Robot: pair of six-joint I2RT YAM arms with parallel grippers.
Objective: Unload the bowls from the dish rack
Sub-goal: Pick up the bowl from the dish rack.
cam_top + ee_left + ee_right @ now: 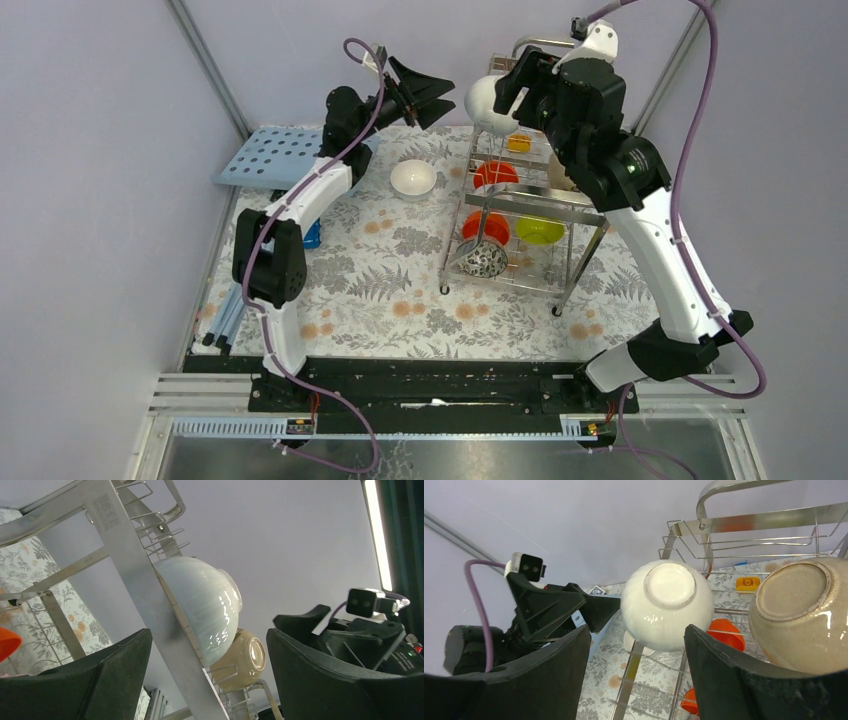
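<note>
The steel wire dish rack point(560, 205) stands on the right of the floral mat. On its top tier a white bowl point(488, 104) point(667, 605) point(205, 605) rests on edge next to a cream bowl point(804, 615) point(240, 655). Lower down sit orange bowls point(495, 175), a lime-green one point(540, 231) and a speckled one point(485, 260). Another white bowl point(413, 178) sits upright on the mat. My right gripper point(637, 630) is open, hovering just above the racked white bowl. My left gripper point(425, 95) point(209, 632) is open too, left of the rack and facing it, holding nothing.
A light-blue perforated board point(275, 155) lies at the back left. A small blue block point(313, 235) sits beside the left arm, and thin rods point(225, 315) lie at the mat's left edge. A yellow clip point(747, 583) hangs in the rack. The two grippers are close together.
</note>
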